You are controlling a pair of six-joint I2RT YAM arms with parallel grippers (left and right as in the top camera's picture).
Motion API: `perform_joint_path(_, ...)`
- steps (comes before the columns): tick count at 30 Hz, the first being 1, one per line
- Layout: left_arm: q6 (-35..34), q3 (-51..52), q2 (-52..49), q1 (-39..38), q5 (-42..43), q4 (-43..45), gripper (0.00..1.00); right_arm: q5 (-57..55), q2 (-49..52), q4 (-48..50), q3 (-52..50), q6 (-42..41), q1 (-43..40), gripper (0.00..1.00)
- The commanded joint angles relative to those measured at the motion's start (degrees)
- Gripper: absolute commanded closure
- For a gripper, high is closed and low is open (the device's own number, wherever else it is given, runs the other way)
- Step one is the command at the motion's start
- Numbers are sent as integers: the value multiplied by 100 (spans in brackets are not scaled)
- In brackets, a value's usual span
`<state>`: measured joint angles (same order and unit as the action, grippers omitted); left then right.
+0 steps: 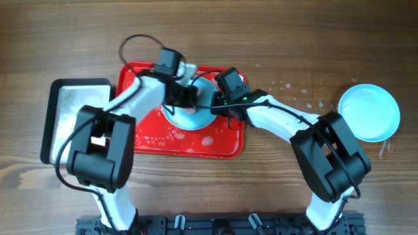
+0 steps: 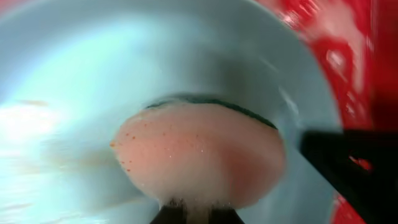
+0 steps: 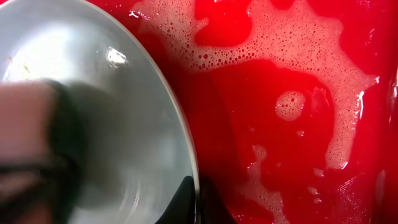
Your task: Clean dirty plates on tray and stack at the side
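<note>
Left wrist shows us the left gripper (image 2: 193, 210) clenching a sponge (image 2: 199, 155); right wrist, the plate (image 3: 112, 124) rim nipped inside the right gripper (image 3: 196, 200).

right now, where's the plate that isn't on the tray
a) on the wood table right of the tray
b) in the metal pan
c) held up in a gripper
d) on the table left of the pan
A: the plate lies flat on the wooden table, well to the right of the red tray, and the metal pan sits on the tray's other side.
</note>
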<state>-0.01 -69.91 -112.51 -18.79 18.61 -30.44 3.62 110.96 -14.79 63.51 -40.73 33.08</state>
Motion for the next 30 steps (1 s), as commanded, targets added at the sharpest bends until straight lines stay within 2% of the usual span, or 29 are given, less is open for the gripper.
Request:
perform_joint_path(1,46,144,-216,-297,-848,-402,96,-94,247,-107,-35,28,-15,96)
perform_joint_path(7,-2044,144,-214,118,-3812,-1576,96,-92,247,-107,-35,24,-15,96)
perform_joint_path(12,-2708,144,-214,267,-4791,-1519,96,-92,247,-107,-35,24,-15,96)
perform_joint_path(16,-2710,247,-221,111,-4218,-557,96,-92,247,-105,-35,24,-15,96)
perform_joint_path(20,-2223,623,-310,-109,-3394,1067,96,-92,247,-107,-35,24,-15,96)
perform_joint_path(24,-1746,673,-452,-210,-2938,1851,96,-68,247,-85,-35,22,-15,96)
perform_joint_path(30,-186,673,-452,-229,-1412,2686,96,-50,247,-59,-35,22,-15,96)
